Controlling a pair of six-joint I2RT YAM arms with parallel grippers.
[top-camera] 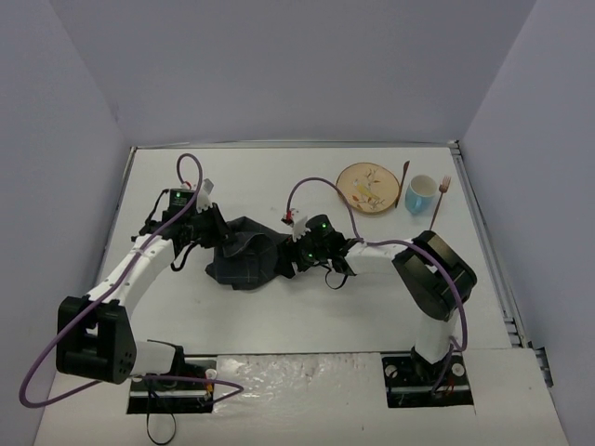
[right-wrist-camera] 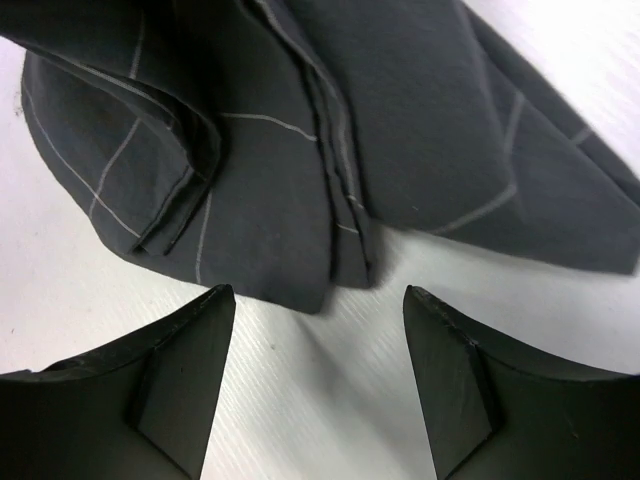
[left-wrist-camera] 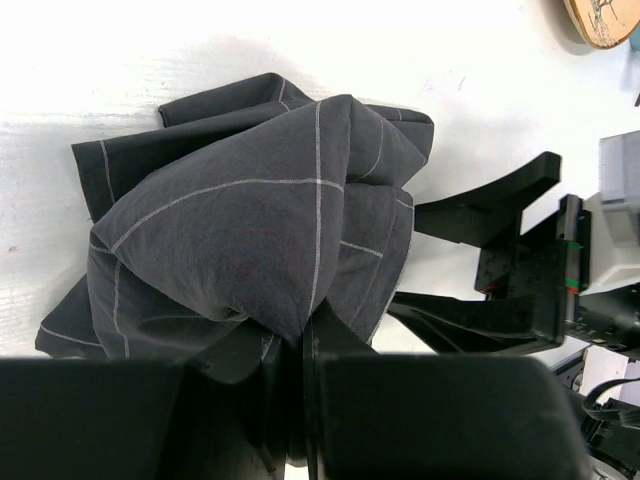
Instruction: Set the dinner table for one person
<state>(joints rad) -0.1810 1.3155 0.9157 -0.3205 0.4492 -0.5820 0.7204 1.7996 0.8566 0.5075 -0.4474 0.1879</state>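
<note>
The left arm (top-camera: 139,265) and the right arm (top-camera: 432,274) share one build: white link shells between bulky black joint housings, each with a small green light (top-camera: 176,196) near the wrist. A thin purple cable (top-camera: 316,179) loops loosely along each arm. The jaws are matte black and wedge-shaped, with angular inner faces, and each black base (top-camera: 172,379) sits on a dark plate.

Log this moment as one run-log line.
left gripper: shut on crumpled dark grid-lined cloth placemat | right gripper: open at placemat edge | round wooden plate, blue cup: far right corner | white tabletop: placemat not spread
</note>
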